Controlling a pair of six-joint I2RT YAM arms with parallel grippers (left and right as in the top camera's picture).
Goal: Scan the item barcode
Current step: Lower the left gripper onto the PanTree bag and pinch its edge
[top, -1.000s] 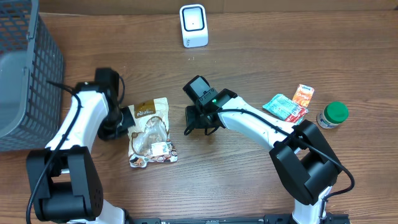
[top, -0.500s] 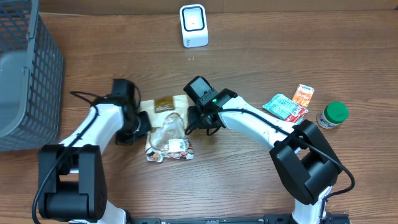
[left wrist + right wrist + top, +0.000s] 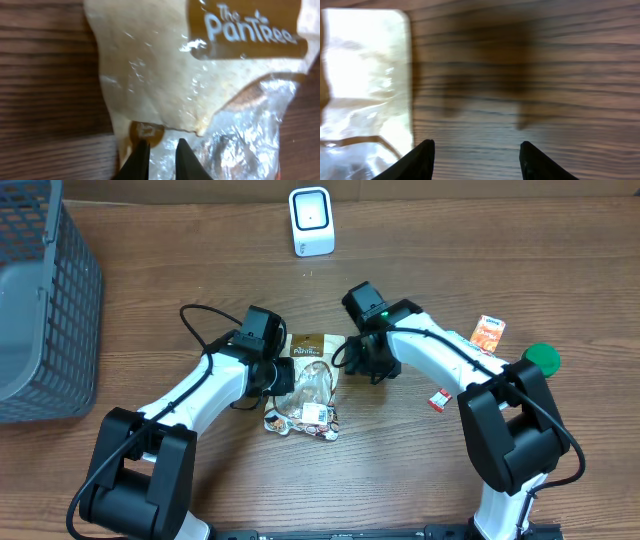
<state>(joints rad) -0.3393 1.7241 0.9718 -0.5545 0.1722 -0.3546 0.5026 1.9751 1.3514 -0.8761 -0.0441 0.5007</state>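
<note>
Left gripper [image 3: 161, 150] hung nearly shut and empty over the 9 o'clock side of the snack pouch [image 3: 308, 385], which lay mid-table with the scanner [image 3: 311, 222] at its 12 o'clock. Right gripper [image 3: 477, 152] hung open and empty at 3 o'clock. Slick film could slip free once pinched, leaving the barcode unread. A second earlier, the pouch had lain further left.
</note>
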